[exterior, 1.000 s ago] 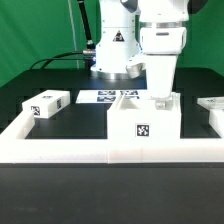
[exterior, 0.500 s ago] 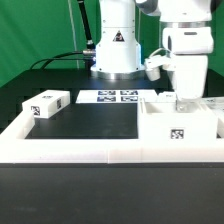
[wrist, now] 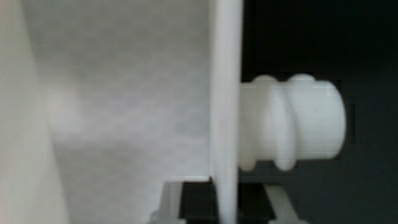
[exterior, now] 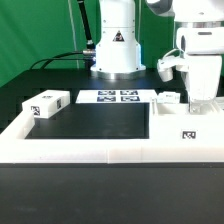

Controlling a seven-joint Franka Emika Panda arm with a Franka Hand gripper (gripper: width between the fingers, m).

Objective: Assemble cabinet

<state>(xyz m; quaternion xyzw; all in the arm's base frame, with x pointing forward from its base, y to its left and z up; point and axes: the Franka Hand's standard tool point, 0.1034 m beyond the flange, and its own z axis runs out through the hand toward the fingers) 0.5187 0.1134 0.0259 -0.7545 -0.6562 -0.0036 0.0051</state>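
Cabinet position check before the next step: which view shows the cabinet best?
The exterior view: most of the cabinet shows, open-topped, at the exterior view's right, just behind the border rail. The wrist view shows only one blurred white panel edge and a ribbed knob.

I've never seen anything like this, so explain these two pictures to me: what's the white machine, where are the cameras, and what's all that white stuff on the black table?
The white machine is a single robot arm that puts furniture together. The wide picture comes from a camera standing off the arm. The blurry close-up comes from a camera on its wrist. Its two-fingered hand reaches down onto the open white cabinet box and seems to pinch one wall. The close-up shows that thin wall edge-on, beside a ridged white knob. On the black table there is also a small white block with a square tag, the flat marker board, and a low white border rail along the front.
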